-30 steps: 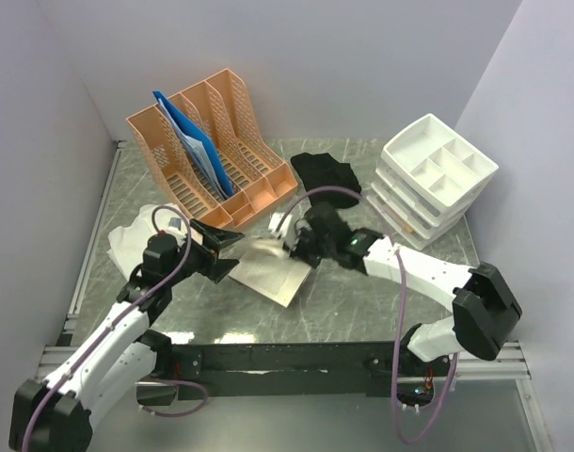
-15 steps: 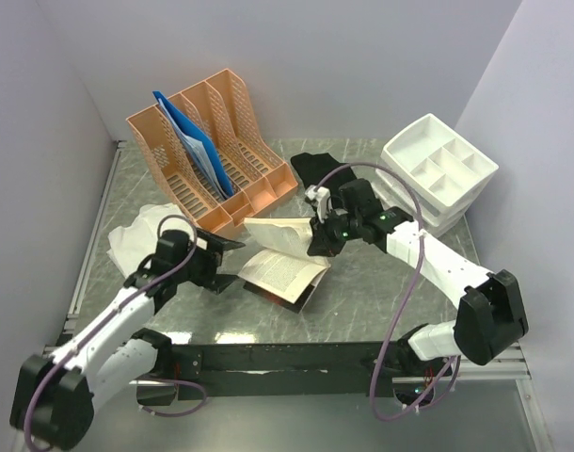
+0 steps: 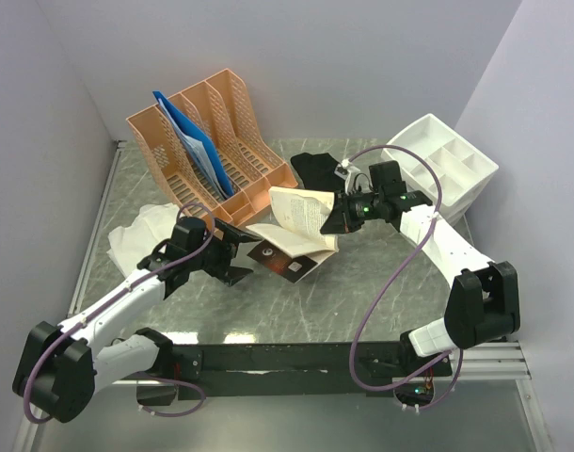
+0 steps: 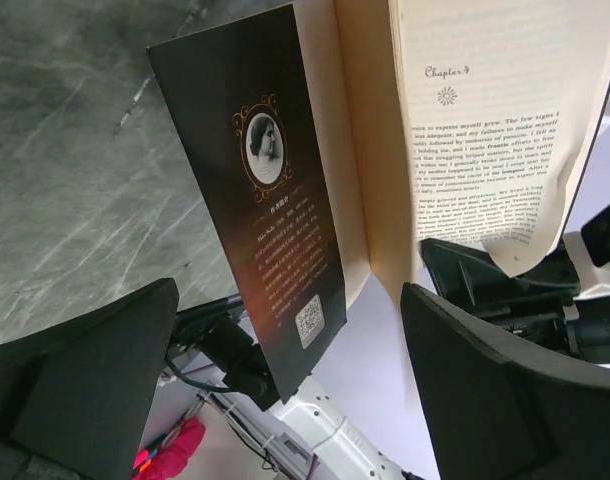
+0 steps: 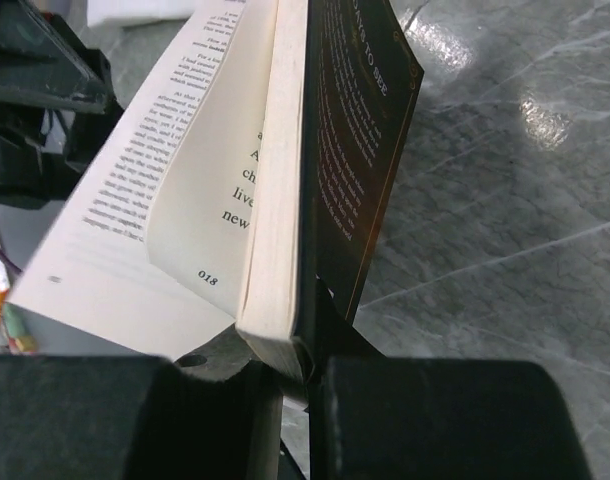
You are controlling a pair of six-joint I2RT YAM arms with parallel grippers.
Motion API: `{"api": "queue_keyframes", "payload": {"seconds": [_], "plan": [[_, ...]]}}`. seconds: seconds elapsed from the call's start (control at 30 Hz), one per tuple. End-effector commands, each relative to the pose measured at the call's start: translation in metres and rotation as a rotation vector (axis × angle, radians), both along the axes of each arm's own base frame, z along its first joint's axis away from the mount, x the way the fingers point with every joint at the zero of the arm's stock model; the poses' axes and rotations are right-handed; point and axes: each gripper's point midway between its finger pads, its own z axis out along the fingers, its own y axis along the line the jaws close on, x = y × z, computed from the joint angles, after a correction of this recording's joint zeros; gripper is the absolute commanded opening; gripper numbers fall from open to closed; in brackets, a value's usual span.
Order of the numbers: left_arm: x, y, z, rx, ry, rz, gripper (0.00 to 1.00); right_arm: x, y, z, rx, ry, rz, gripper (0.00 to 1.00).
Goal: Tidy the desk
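A paperback book [image 3: 301,224] with a dark cover hangs open above the desk [image 3: 362,292], near its middle. My right gripper [image 3: 336,215] is shut on the book's edge; in the right wrist view the page block and cover [image 5: 285,200] are pinched between the fingers [image 5: 445,420]. My left gripper [image 3: 235,254] stands open just left of the book, well above the desk. In the left wrist view the dark back cover [image 4: 275,200] and a printed page [image 4: 485,130] hang between its spread fingers [image 4: 95,380], touching neither.
An orange file rack [image 3: 212,141] holding blue folders [image 3: 195,141] stands at the back left. White drawer organizer [image 3: 438,174] at the back right, black cloth [image 3: 317,169] beside it. Crumpled white cloth [image 3: 141,235] lies at the left. Black rail [image 3: 287,358] runs along the near edge.
The right gripper has lifted the book off the desk and carried it back and to the right; its pages have fallen open. The left gripper, still open, followed to the right.
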Motion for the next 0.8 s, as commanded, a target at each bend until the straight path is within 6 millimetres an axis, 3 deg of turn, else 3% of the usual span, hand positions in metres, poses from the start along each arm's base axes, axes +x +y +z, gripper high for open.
{"api": "queue_keyframes", "payload": {"seconds": [0.0, 0.27, 0.47, 0.63, 0.77], "plan": [[0.005, -0.004, 0.018, -0.077, -0.063, 0.031, 0.99, 0.011, 0.011, 0.045, 0.130, -0.051, 0.013, 0.00], [0.017, -0.017, 0.033, -0.090, -0.092, 0.046, 0.99, 0.012, 0.016, 0.047, 0.194, 0.032, 0.001, 0.00], [0.029, -0.011, 0.048, -0.104, -0.162, 0.116, 0.99, 0.006, 0.018, 0.047, 0.223, 0.070, 0.013, 0.00], [0.040, -0.002, 0.076, -0.132, -0.299, 0.186, 0.99, -0.003, 0.021, 0.046, 0.250, 0.097, 0.033, 0.00], [0.045, -0.001, 0.077, -0.139, -0.326, 0.204, 1.00, -0.014, 0.029, 0.047, 0.254, 0.097, 0.075, 0.00]]}}
